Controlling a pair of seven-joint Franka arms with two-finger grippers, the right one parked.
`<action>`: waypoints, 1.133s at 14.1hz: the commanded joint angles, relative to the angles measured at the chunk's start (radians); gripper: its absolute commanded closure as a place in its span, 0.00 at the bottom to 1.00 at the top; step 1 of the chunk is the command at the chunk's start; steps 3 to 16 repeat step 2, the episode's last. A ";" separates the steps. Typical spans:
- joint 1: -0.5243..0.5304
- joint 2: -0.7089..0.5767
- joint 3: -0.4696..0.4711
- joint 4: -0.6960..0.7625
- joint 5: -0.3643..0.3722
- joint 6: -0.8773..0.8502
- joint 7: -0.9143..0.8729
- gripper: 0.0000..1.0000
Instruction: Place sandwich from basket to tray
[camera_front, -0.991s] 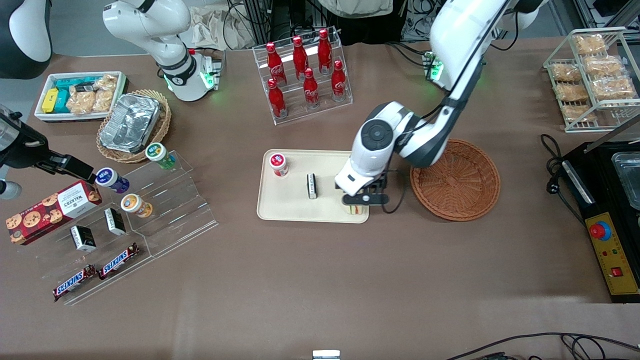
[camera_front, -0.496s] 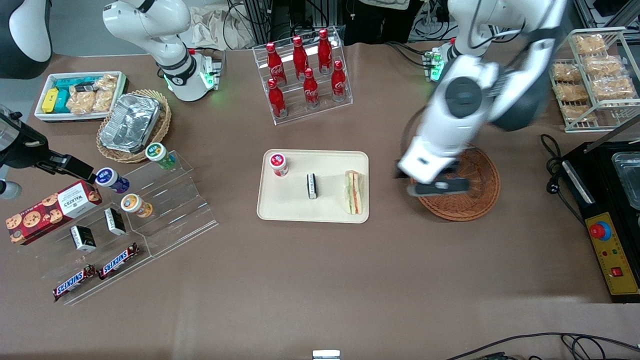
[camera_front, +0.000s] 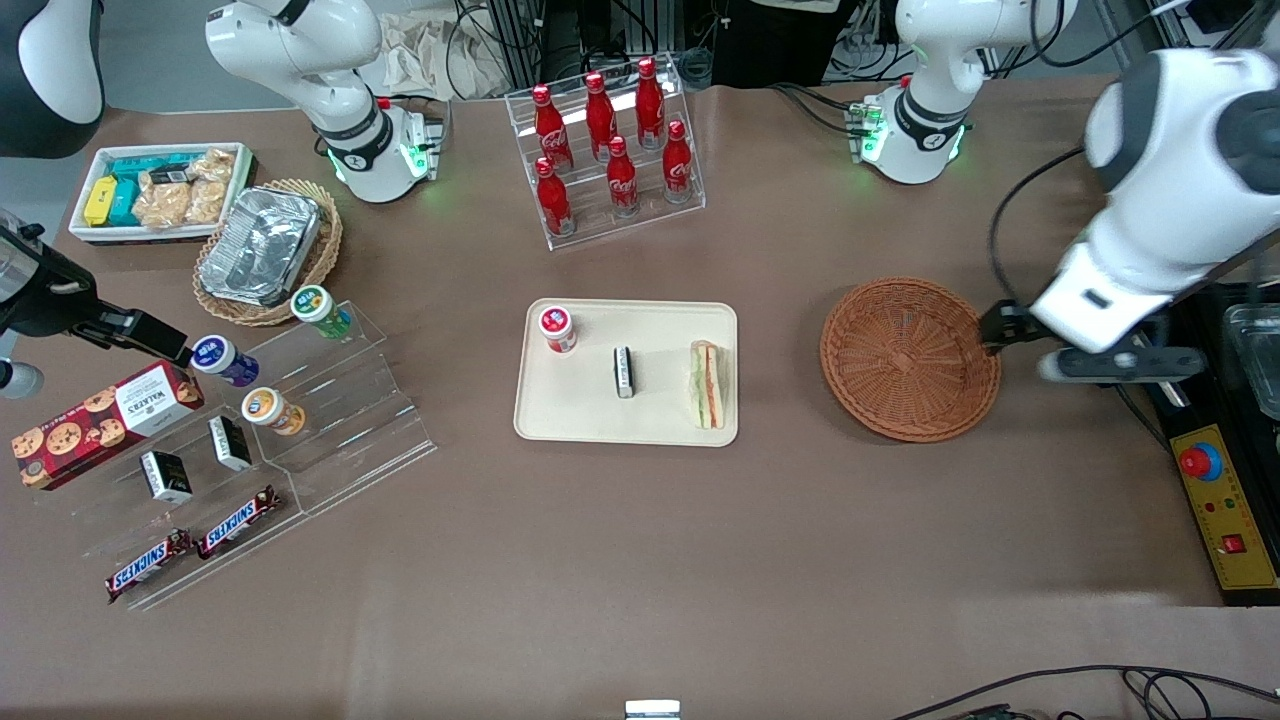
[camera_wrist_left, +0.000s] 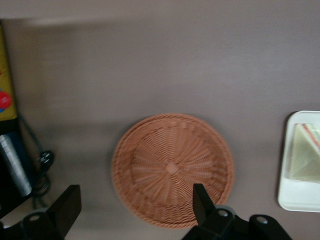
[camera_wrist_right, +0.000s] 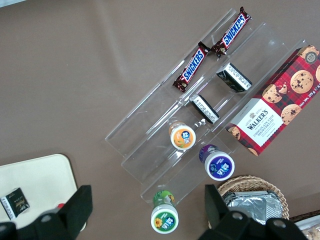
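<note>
On the cream tray (camera_front: 600, 425), the sandwich (camera_front: 708, 384) is lying along the edge nearest the wicker basket (camera_front: 909, 359), with its filling layers showing and its length running close beside the low rim. The basket is sitting bare on the bench (camera_front: 640, 560), beside the tray toward the working arm's end. The left gripper (camera_front: 1090, 352) is hanging above the bench at the basket's outer edge, farther from the tray than the basket is, and its jaws are standing wide apart with nothing between them; the wrist view is showing the same, with both fingers (camera_wrist_left: 204, 202) spread over the basket (camera_wrist_left: 172, 167) and the sandwich (camera_wrist_left: 305, 152) visible on the tray's corner (camera_wrist_left: 297, 200).

By the look of it, the placement is done and the arm is clear of the load. The remaining risks are judged small. The sandwich is resting right at the rim, so any knock to the tray could tip it over the edge. A small black box (camera_front: 623, 371) and a red-lidded jar (camera_front: 558, 329) are sharing the tray, well apart from the sandwich. The black control box (camera_front: 1215, 470) and cables (camera_front: 1105, 345) are lying near the gripper, so a low sweep there could snag them.
</note>
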 joint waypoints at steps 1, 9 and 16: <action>0.052 -0.017 -0.017 0.051 -0.028 -0.080 0.014 0.01; 0.052 -0.017 -0.016 0.063 -0.016 -0.105 0.016 0.01; 0.052 -0.017 -0.016 0.063 -0.016 -0.105 0.016 0.01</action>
